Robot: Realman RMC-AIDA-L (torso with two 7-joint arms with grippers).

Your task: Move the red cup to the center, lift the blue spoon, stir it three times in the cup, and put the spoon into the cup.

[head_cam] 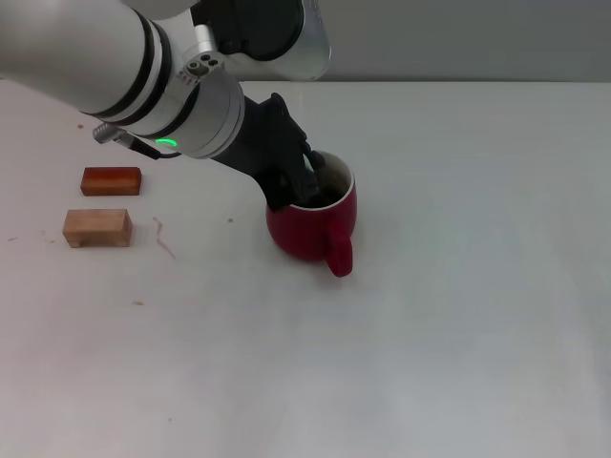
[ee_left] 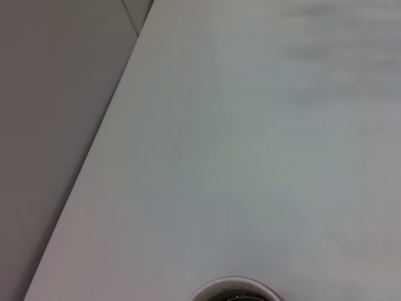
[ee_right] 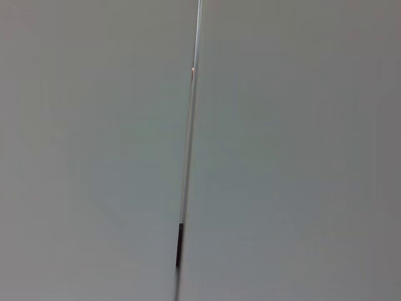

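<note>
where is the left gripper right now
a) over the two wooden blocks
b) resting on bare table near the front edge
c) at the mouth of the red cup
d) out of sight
c: in the head view the left gripper reaches down over the rim of the red cup, well to the right of the two wooden blocks.

A pale tabletop (ee_left: 250, 157) stretches away from the cup (ee_left: 235, 287), whose light rim curves around a dark inside. Beyond the table's edge, far from the cup, stands a grey wall (ee_left: 56, 113).
</note>
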